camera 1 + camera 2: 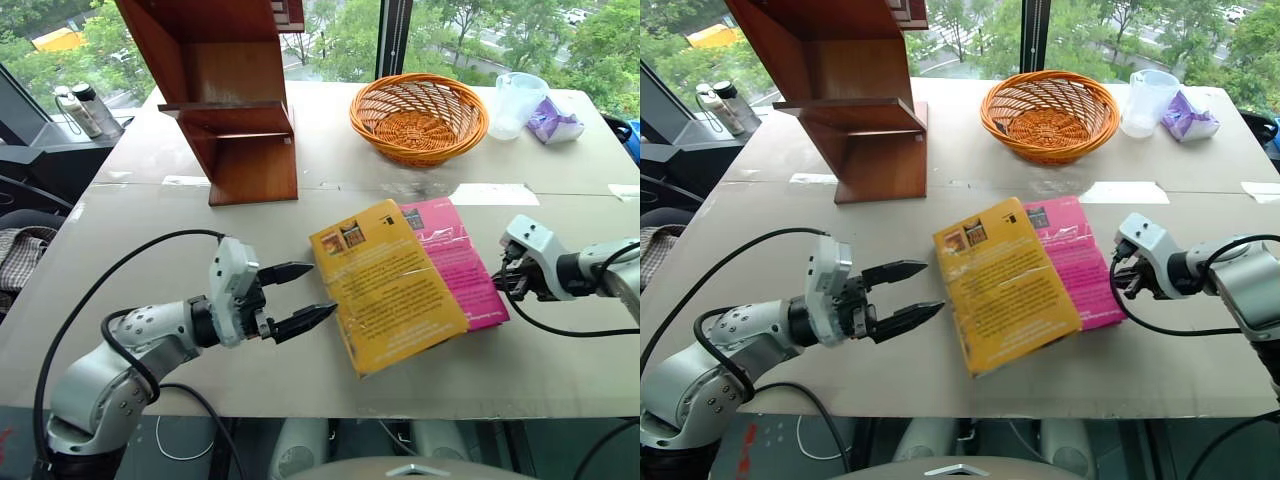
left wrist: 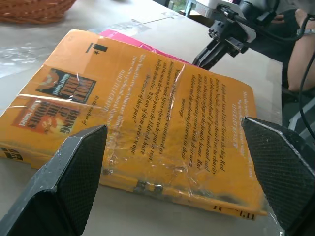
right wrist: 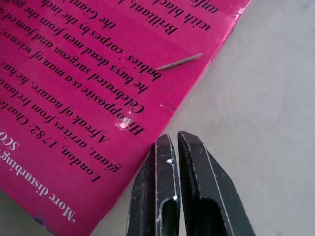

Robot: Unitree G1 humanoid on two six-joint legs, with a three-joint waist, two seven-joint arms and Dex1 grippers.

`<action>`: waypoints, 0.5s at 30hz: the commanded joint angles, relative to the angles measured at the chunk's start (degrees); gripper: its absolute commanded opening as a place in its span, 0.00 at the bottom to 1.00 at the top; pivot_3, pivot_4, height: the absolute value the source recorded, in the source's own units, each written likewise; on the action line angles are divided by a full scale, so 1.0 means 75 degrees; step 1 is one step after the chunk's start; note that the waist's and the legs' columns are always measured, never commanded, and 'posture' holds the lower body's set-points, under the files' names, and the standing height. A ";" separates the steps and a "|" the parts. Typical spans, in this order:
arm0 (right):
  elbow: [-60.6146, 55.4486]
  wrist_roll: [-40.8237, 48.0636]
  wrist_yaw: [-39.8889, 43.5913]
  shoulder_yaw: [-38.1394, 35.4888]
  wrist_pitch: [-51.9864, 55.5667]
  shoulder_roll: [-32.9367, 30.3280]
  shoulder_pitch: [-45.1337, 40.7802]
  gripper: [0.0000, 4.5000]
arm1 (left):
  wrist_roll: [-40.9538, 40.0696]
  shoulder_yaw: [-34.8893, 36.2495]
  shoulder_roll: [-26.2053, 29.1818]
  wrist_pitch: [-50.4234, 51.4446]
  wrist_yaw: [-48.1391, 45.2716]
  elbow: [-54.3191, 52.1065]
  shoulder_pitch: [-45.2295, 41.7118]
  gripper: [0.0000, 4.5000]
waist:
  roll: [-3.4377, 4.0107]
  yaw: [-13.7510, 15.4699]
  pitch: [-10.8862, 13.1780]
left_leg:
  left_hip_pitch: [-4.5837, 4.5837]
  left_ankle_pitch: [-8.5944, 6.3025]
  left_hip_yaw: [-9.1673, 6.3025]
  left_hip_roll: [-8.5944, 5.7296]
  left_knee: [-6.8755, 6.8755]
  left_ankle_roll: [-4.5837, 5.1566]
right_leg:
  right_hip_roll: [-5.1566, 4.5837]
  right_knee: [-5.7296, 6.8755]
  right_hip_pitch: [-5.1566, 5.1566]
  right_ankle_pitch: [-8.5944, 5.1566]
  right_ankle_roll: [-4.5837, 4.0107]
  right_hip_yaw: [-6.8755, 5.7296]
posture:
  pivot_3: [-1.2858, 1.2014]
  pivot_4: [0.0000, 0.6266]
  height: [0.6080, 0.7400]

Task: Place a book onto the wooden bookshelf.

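Observation:
The yellow-orange book [image 1: 385,285] lies flat on the table, back cover up, partly overlapping a bright pink book [image 1: 465,265]. My left gripper [image 1: 300,297] is open and level, its fingertips just short of the yellow book's left edge. In the left wrist view the book [image 2: 162,123] sits between the spread fingers [image 2: 74,172]. My right gripper [image 3: 174,142] is shut and empty, pointing down beside the pink book's [image 3: 88,83] right edge, right of both books [image 1: 505,280]. The wooden bookshelf [image 1: 225,100] stands upright at the back left.
An orange wicker basket [image 1: 420,118] sits at the back, with a clear plastic cup [image 1: 518,100] and a purple bag [image 1: 553,122] to its right. Bottles [image 1: 85,108] stand off the table's left side. The table's front edge [image 1: 330,412] runs just below the books.

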 commanded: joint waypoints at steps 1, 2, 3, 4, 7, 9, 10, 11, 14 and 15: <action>-0.0471 -0.0097 -0.0264 -0.0086 -0.0510 0.0029 0.0046 0.01 | -0.0398 0.0639 0.0052 0.0113 0.0075 0.0179 0.0149 1.00 | 0.0000 0.0005 0.0000 | 0.0000 0.0000 0.0000 0.0000 0.0000 0.0000 | 0.0000 0.0000 0.0000 0.0000 0.0000 -0.0001 | 0.52 0.24 0.95; -0.0521 -0.0330 -0.0325 -0.0234 -0.1160 -0.0133 0.0281 0.06 | -0.0515 0.0823 0.0043 0.0239 0.0218 0.0307 0.0177 1.00 | 0.0001 0.0027 0.0000 | -0.0001 0.0000 -0.0001 0.0001 -0.0001 0.0000 | -0.0001 0.0000 0.0000 0.0000 -0.0001 -0.0002 | 0.52 0.24 0.95; -0.0553 -0.0470 -0.0380 -0.0437 -0.1634 -0.0257 0.0494 0.12 | -0.0664 0.0966 0.0041 0.0404 0.0355 0.0414 0.0192 1.00 | 0.0001 0.0040 0.0000 | -0.0003 0.0000 -0.0001 -0.0001 -0.0001 0.0000 | -0.0003 -0.0001 -0.0001 -0.0001 -0.0001 -0.0004 | 0.52 0.24 0.95; -0.0653 -0.0432 -0.0233 -0.0847 -0.2066 -0.0457 0.0882 0.19 | -0.0970 0.1112 0.0080 0.0752 0.0523 0.0575 0.0212 1.00 | 0.0000 0.0057 0.0000 | -0.0008 0.0000 -0.0005 -0.0002 0.0000 0.0000 | -0.0006 -0.0001 -0.0001 -0.0001 -0.0001 -0.0011 | 0.52 0.24 0.95; -0.1070 0.0224 0.0754 -0.2516 -0.3348 -0.0653 0.2311 0.51 | -0.1934 0.1400 0.0314 0.1923 0.0903 0.1100 0.0206 1.00 | -0.0002 0.0116 -0.0001 | -0.0031 0.0000 -0.0014 -0.0009 0.0002 0.0000 | -0.0014 -0.0015 -0.0006 -0.0003 0.0004 -0.0023 | 0.52 0.24 0.95; -0.1301 0.0790 0.1488 -0.3677 -0.4000 -0.0489 0.3197 0.72 | -0.2729 0.1509 0.0555 0.2831 0.1218 0.1537 0.0055 1.00 | -0.0003 0.0107 0.0000 | -0.0030 0.0001 -0.0015 -0.0009 0.0004 -0.0001 | -0.0011 -0.0016 -0.0003 -0.0001 0.0009 -0.0022 | 0.52 0.24 0.95; -0.1398 0.1020 0.1761 -0.4120 -0.4276 -0.0410 0.3505 0.83 | -0.3041 0.1518 0.0664 0.3197 0.1357 0.1724 -0.0052 1.00 | -0.0004 0.0078 0.0000 | -0.0029 0.0000 -0.0016 -0.0007 0.0003 0.0000 | -0.0010 -0.0018 0.0000 0.0001 0.0014 -0.0024 | 0.52 0.24 0.95; -0.1517 0.1349 0.1893 -0.4547 -0.4185 -0.0349 0.3680 0.92 | -0.3309 0.1494 0.0760 0.3538 0.1498 0.1942 -0.0198 1.00 | -0.0003 0.0050 0.0000 | -0.0023 0.0000 -0.0021 -0.0004 0.0004 0.0001 | -0.0007 -0.0016 0.0004 0.0001 0.0014 -0.0027 | 0.52 0.24 0.95; -0.1839 0.2382 0.2264 -0.5553 -0.3734 -0.0316 0.4067 0.99 | -0.4519 0.1295 0.0941 0.4692 0.2329 0.2852 -0.0774 1.00 | -0.0002 0.0010 0.0003 | 0.0029 -0.0001 -0.0019 0.0001 0.0003 0.0001 | -0.0005 -0.0007 0.0043 -0.0020 0.0037 -0.0024 | 0.52 0.24 0.95; -0.1930 0.2594 0.2290 -0.5745 -0.3677 -0.0294 0.4148 0.99 | -0.4776 0.1190 0.0909 0.4982 0.2635 0.3199 -0.0976 1.00 | -0.0002 0.0012 -0.0001 | 0.0042 -0.0001 -0.0019 0.0002 0.0002 0.0001 | -0.0005 -0.0004 0.0054 -0.0021 0.0037 -0.0025 | 0.52 0.24 0.95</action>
